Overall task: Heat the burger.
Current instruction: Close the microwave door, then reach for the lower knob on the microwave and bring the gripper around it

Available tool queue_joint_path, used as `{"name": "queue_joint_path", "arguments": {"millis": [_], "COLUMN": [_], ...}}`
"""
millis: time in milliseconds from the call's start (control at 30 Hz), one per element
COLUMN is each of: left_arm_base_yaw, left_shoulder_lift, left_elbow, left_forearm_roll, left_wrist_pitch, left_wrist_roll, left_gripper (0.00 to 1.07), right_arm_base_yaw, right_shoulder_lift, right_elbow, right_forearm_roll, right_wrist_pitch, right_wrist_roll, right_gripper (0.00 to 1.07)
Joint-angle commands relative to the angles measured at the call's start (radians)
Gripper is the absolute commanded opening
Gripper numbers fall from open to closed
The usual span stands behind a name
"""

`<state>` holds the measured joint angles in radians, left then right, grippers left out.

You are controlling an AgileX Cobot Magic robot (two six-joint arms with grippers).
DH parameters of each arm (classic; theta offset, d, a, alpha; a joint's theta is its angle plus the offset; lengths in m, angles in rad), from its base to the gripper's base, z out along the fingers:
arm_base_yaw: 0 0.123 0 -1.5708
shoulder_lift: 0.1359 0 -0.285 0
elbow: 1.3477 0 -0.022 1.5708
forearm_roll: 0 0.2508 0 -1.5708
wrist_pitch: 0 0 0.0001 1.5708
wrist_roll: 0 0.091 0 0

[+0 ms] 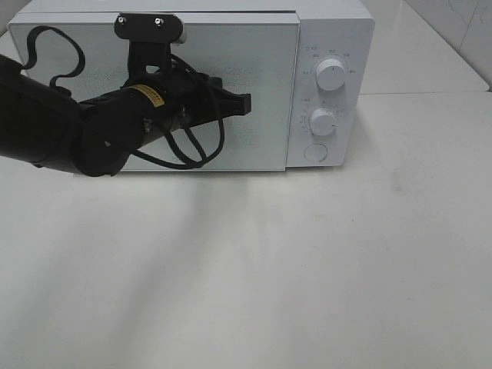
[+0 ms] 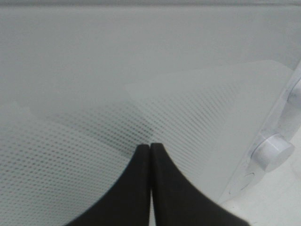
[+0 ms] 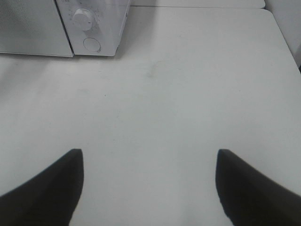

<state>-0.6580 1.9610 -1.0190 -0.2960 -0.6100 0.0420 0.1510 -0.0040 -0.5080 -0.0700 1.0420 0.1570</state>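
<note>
The left tool (image 1: pixel 246 101) hides part of the microwave door (image 1: pixel 265 54)

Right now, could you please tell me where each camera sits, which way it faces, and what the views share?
Exterior high: mounted high, looking down at the table and the microwave; the left arm and shut left gripper show before the door.
Left wrist: on the left arm, facing the door up close; shut fingertips show.
Right wrist: behind the open right gripper, which shows, looking across the table at the microwave.
Shared: all three show the microwave door and a knob.
</note>
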Motion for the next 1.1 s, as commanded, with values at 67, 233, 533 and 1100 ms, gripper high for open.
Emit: {"name": "queue_joint_path", "arguments": {"millis": [67,233,533,1100], "left_arm_base_yaw": [0.021,0.021,-0.004,-0.037], "left_shoulder_lift": [0.027,0.045,0.008,-0.224], "left_elbow": [-0.079,-0.120,-0.112,0.104], "left_forearm_roll": [-0.076,-0.071,-0.039,-0.030], "left_wrist_pitch": [-0.064,-0.037,0.122,0.581], "left_wrist_roll": [0.007,0.012,0.045,0.077], "left_gripper": [0.00,0.00,0.00,0.56], "right_arm_base_yaw": [-0.008,-0.008,-0.008,-0.008], "right_shoulder_lift": [-0.026,-0.026,-0.026,-0.026], "right_elbow": [-0.001,-0.001,-0.001,-0.001], "right_forearm_roll": [0.002,0.002,0.002,0.002], "right_wrist_pitch": [-0.003,-0.003,-0.003,-0.003], "right_wrist_roll": [-0.011,-0.011,-0.011,-0.011], "right_gripper": [0.75,0.75,0.75,0.75]}}
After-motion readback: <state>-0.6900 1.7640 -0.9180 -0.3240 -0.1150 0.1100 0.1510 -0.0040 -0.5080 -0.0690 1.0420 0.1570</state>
